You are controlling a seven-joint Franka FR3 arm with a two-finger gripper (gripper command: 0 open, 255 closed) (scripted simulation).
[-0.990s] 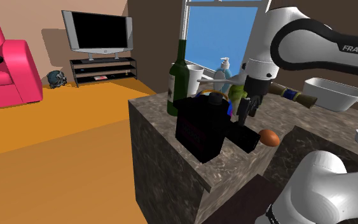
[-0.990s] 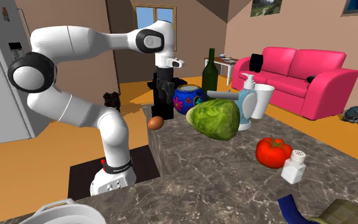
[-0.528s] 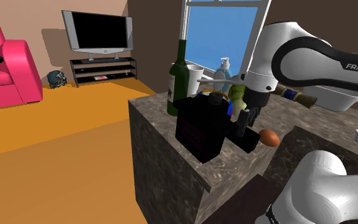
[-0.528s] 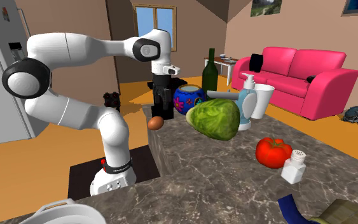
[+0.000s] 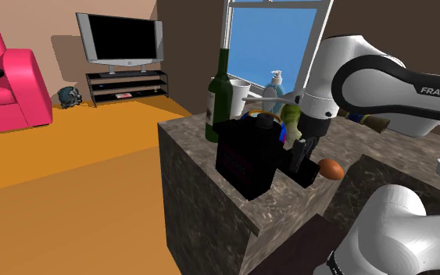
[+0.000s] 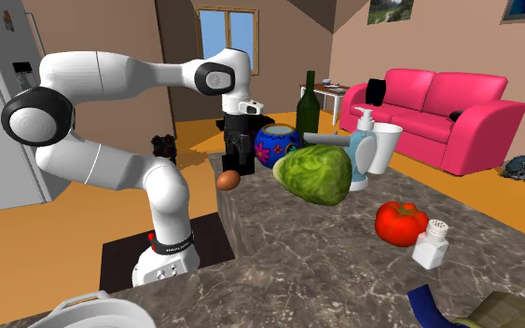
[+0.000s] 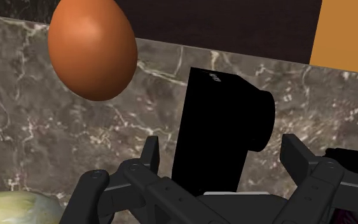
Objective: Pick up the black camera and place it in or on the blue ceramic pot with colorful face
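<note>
The pincer (image 7: pixel 220 145) points down at the desk (image 7: pixel 44 133), its two fingers (image 7: pixel 151 156) spread wide. Between them stands the black camera (image 7: pixel 217 108), upright on the marble with its lens sticking out toward one finger. Neither finger appears to touch it, so the pincer straddles the camera without gripping it. A brown egg (image 7: pixel 93 49) lies on the desk near the camera, outside the fingers.

In the second exterior view the arm (image 6: pixel 120 75) rises from its stand, folds at the elbow and runs roughly level to the right, with the wrist turned down over the desk's far left corner. The blue pot (image 6: pixel 277 145) with its painted face stands on the desk just to that view's right of the pincer, with a head of lettuce (image 6: pixel 314 173) in front of it. In the shoulder view a large black box (image 5: pixel 245 160) sits on the desk to the left of the pincer.
</note>
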